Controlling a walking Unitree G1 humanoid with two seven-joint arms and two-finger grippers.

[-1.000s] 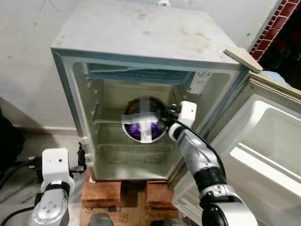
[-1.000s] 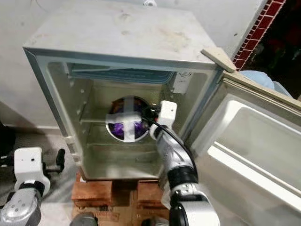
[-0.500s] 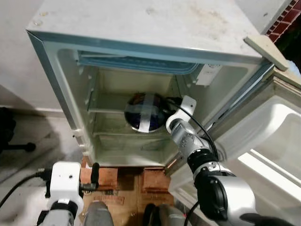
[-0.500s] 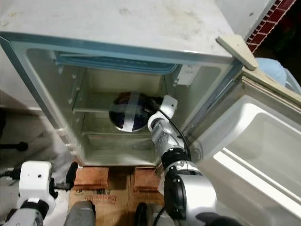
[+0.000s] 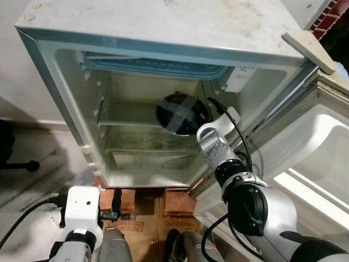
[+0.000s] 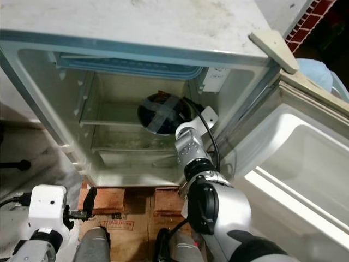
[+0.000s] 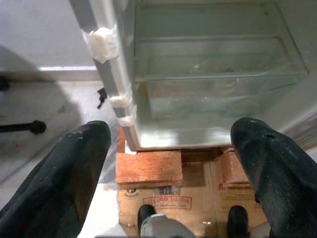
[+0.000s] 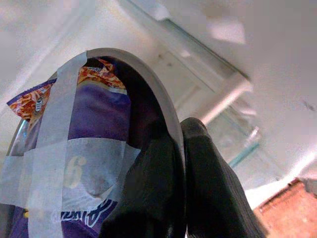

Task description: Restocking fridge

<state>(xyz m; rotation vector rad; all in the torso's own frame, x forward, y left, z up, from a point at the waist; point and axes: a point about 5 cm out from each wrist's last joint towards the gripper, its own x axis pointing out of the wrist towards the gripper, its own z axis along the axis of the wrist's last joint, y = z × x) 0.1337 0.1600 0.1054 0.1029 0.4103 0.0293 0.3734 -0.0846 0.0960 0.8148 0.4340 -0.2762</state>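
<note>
Silver jointed right arm (image 5: 240, 188), black cable; white left wrist block (image 5: 83, 206); black jaws.

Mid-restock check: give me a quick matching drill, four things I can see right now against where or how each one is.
1 taped bowl
2 left gripper
3 fridge door
4 bricks

a under the fridge
b swung open on the right
c open, outside the fridge, low
d pinched at its rim by the right gripper, inside the fridge

Pairs: 1-d, 2-c, 3-b, 4-a
</note>
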